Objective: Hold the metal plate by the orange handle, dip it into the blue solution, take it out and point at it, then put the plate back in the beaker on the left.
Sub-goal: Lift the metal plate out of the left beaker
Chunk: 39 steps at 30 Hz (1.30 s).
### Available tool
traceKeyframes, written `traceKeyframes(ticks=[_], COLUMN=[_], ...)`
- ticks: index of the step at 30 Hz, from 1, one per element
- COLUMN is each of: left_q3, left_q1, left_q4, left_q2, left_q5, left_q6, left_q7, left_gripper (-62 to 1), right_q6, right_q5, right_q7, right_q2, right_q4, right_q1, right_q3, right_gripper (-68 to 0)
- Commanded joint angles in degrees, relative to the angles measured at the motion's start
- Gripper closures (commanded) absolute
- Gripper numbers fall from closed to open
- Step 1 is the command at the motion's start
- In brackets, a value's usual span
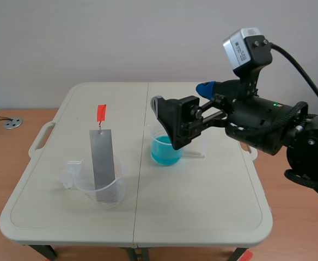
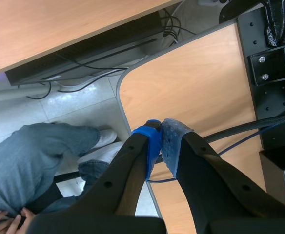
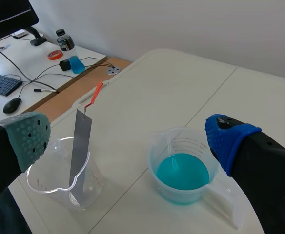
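Hovering over the table, my right gripper point(image 3: 130, 139) is spread wide and empty, with the solution point(image 1: 165, 151) just below it. The plate point(image 1: 103, 157) leans in the left beaker point(image 1: 102, 191), well apart, with its handle point(image 1: 101, 113) uppermost. I'd line my pads up on the handle's flat faces, close gently and lift straight up, so the light beaker doesn't tip. My left gripper point(image 2: 161, 146) is closed on nothing, off the table.
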Motion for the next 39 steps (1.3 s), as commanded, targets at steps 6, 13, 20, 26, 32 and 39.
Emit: traceKeyframes(ticks=[6, 13, 20, 26, 32, 39], left_q3=[2.3, 3.2, 3.2, 3.2, 3.2, 3.2], left_q1=[0.0, 0.0, 0.0, -0.2, -0.2, -0.2], left_q4=[0.7, 0.7, 0.7, 0.7, 0.7, 0.7], left_q2=[0.0, 0.0, 0.0, 0.0, 0.0, 0.0], left_q5=[-0.3, -0.3, -0.3, -0.3, -0.3, -0.3], left_q6=[-0.2, -0.3, -0.3, -0.6, -0.7, -0.7], left_q7=[-0.6, -0.6, -0.6, -0.6, -0.6, -0.6], left_gripper=[-2.9, -2.9, -2.9, -3.0, -2.9, -2.9], right_q6=[-0.1, -0.1, 0.0, 1.2, 2.1, 2.5], right_q5=[2.1, 3.2, 3.2, 3.3, 6.1, 7.2], right_q7=[-0.9, -1.3, -2.7, -5.4, -9.0, -13.9], right_q2=[-3.7, -8.0, -12.1, -15.9, -19.4, -22.0], right_q4=[-5.7, -14.4, -21.5, -27.1, -32.3, -33.7], right_q1=[7.1, 12.7, 18.2, 22.3, 25.8, 28.2], right_q3=[-4.2, -7.9, -10.4, -11.9, -12.3, -12.3], right_gripper=[-66.3, -66.3, -66.3, -66.3, -66.3, -66.3])
